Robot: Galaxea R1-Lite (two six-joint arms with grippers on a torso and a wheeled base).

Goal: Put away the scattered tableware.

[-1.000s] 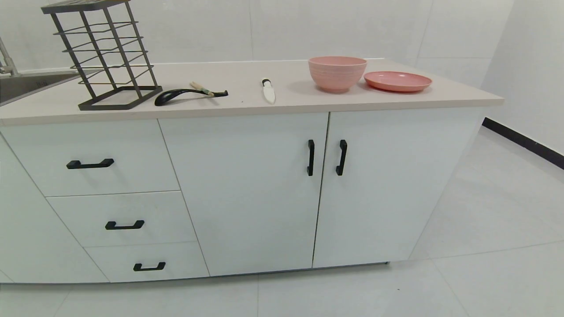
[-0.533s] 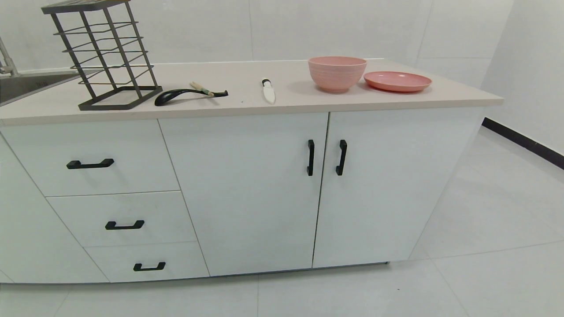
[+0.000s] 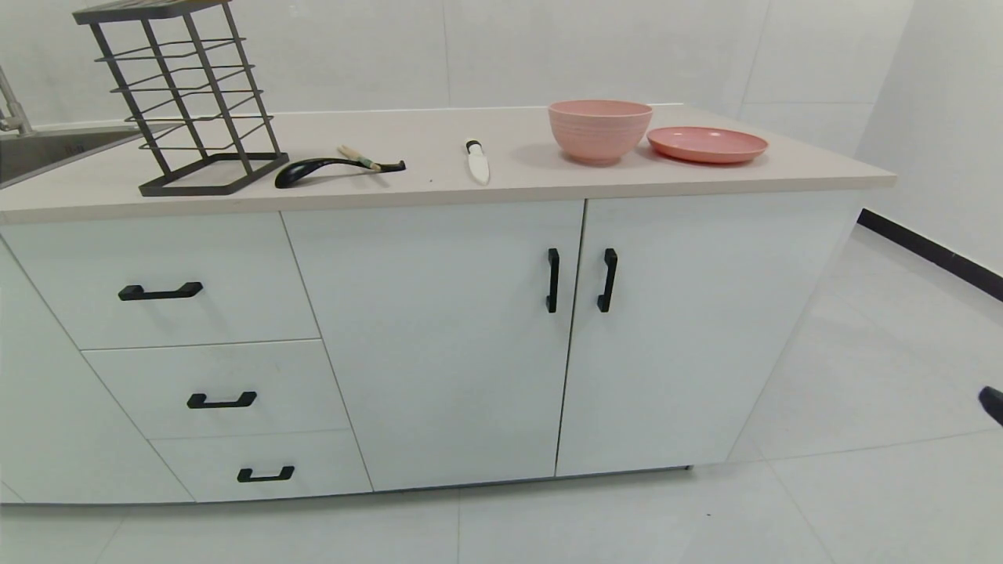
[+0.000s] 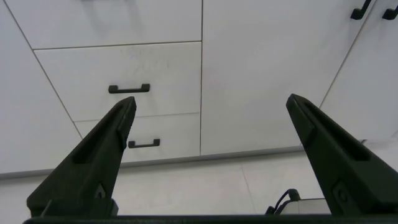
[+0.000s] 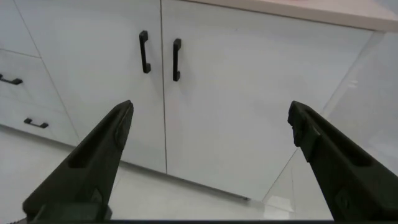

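Right pincer (image 3: pixel 993 405) newly before cabinet doors (image 3: pixel 674 337)

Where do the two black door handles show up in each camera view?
Head view: door handles where the two doors meet.
Left wrist view: door handles cut off at the edge, past the drawers.
Right wrist view: door handles between the right hand's fingers.
Shared landmark: bottom drawer handle.
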